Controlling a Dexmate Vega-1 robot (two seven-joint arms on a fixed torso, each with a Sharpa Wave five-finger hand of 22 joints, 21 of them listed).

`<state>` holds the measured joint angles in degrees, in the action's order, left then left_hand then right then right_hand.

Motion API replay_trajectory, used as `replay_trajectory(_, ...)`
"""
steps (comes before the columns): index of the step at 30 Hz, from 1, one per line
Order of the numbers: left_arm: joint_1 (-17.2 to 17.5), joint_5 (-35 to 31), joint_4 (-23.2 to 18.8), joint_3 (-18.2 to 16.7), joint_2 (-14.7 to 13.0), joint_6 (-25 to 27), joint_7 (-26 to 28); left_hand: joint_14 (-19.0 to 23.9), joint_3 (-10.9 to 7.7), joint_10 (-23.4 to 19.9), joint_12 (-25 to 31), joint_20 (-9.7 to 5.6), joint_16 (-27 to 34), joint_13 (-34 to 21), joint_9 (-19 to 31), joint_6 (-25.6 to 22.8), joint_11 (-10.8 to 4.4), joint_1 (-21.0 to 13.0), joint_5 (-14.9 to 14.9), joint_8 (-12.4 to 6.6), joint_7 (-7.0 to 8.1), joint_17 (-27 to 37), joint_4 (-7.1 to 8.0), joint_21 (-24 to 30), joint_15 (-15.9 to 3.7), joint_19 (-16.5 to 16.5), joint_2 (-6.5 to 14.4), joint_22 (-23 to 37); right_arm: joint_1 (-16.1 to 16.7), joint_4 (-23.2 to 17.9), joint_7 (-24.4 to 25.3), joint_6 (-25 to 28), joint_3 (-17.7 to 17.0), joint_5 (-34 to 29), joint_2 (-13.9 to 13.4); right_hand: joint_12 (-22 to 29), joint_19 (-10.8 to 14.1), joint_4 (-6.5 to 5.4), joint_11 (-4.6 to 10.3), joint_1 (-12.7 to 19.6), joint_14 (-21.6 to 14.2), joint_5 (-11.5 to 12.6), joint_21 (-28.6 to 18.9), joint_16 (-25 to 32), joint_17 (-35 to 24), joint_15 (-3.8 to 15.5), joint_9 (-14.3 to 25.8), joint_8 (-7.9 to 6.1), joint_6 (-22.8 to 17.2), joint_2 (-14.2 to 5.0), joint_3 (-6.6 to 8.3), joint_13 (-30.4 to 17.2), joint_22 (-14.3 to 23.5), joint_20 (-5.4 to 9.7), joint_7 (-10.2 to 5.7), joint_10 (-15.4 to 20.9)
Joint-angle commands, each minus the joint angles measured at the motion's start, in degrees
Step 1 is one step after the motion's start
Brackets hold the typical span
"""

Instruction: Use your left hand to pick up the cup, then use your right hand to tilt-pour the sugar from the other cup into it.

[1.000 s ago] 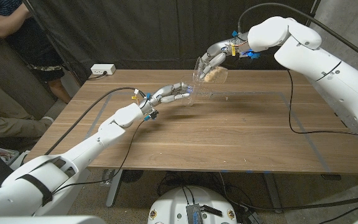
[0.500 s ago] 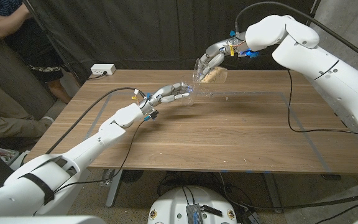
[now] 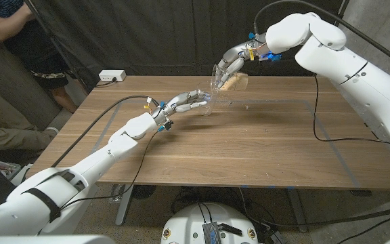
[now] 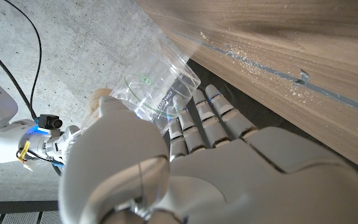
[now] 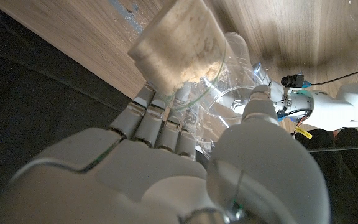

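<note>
Fingers, left: your left hand [image 3: 185, 102] has its fingers [image 4: 199, 127] wrapped around the empty clear cup [image 3: 205, 99], holding it above the table [image 3: 249, 149] toward the far side.
Fingers, right: your right hand [image 3: 233, 65] is clamped on the sugar cup [image 3: 227, 80], held higher and just beyond the empty cup, tipped toward it.
Change from a second ago: your right arm has lifted a little and the sugar cup leans further over; the left hand and its cup have not moved.
Left wrist view: the empty cup [image 4: 157, 87] shows nothing inside it, and scattered grains lie on the table [image 4: 303, 37].
Right wrist view: the sugar [image 5: 179, 46] sits packed toward the base of the tilted cup, whose rim is close over the empty cup's mouth [image 5: 238, 53].
</note>
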<state>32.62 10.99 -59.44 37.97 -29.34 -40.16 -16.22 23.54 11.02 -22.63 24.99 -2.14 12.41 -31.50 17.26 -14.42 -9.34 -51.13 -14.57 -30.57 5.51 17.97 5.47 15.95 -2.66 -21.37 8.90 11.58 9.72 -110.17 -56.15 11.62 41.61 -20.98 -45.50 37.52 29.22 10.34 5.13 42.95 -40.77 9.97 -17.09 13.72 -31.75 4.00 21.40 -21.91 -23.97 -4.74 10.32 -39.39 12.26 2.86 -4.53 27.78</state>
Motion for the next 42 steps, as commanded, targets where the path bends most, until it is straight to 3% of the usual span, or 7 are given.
replay_trajectory(1,-0.17,0.22,1.14,0.18,0.63,-0.75,-0.27,0.62,-0.1,-0.35,0.36,-0.43,-0.25,-0.05,-0.04,-0.76,0.03,-0.48,0.15,-0.5,0.09,0.09,-0.08,0.23,-7.61,0.03,0.02,0.28,-1.55,1.22,-2.22,-1.12,0.63,-1.13,0.94,0.18,-0.08,-2.31,-0.32,0.29,-0.49,0.3,0.21,-0.01,-0.12,9.41,0.32,0.05,-0.77,-0.55,2.56,-0.18,0.13,4.1,-0.36,0.78)
replay_trajectory(29,-0.34,0.59,2.9,0.19,1.71,-1.6,-0.39,0.71,-0.24,-0.32,0.3,-0.42,-0.31,-0.1,-0.08,-0.75,-0.05,-0.64,0.29,-0.6,-0.09,0.14,0.05,0.27,-7.58,0.04,-0.01,0.28,-6.13,3.22,-7.22,-5.04,2.48,-5.85,2.92,-0.05,-0.08,-2.24,0.03,0.3,-0.48,0.31,0.31,-0.19,-0.25,9.41,0.55,0.32,-0.77,-0.48,2.7,-0.32,0.13,4.11,-0.43,0.71)
replay_trajectory(42,-0.83,0.72,3.78,0.4,2.27,-1.67,-1.1,0.73,-0.28,-0.34,0.29,-0.3,-0.32,-0.13,-0.09,-0.85,0.14,-0.68,0.34,-0.68,0.0,0.16,0.12,0.27,-7.62,0.1,-0.03,0.28,-6.64,3.19,-8.66,-6.22,2.56,-7.43,3.72,-0.12,-0.06,-2.26,0.23,0.3,-0.62,0.33,0.37,-0.2,-0.36,9.4,0.67,0.42,-0.9,-0.46,2.77,-0.35,0.12,4.1,-0.46,0.86)
